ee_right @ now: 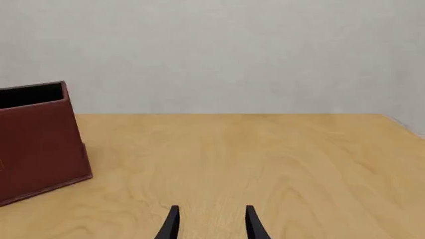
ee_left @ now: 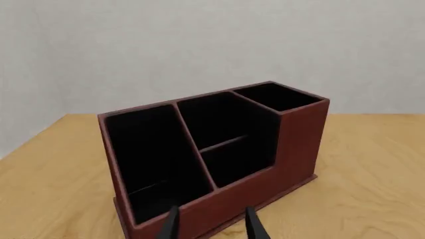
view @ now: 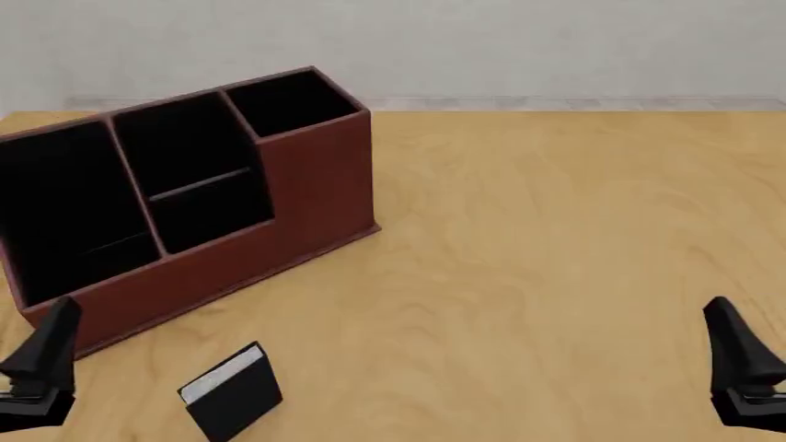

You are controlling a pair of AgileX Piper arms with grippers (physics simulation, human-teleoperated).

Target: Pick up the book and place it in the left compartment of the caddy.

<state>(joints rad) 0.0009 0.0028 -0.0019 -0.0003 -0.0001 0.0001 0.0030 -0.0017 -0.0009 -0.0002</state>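
The left gripper [ee_left: 211,226] hangs with its two dark fingers parted and nothing between them, low over the pale wooden table [view: 553,239]. Straight ahead of it, close by, stands the large reddish-brown leather-look caddy [ee_left: 292,149] with a black interior, three sections and a stepped front wall, turned at an angle on the table. The caddy's widest, plain black-lined left compartment [ee_left: 149,154] lies just ahead of this gripper and a little to its left; the middle section with a horizontal shelf and the small square section sit further toward the right.

The small thin black hardcover book [view: 232,391] with white page edges stands upright on the table just to the right of the left gripper [view: 43,364], on the near side of the caddy [view: 313,184] and apart from its front wall.

The right gripper [ee_right: 210,224] is likewise spread apart and empty. The table ahead of it is bare wood, with the caddy's tall end [ee_right: 40,144] well off to its left. The book is far to the left of the right gripper [view: 743,364].
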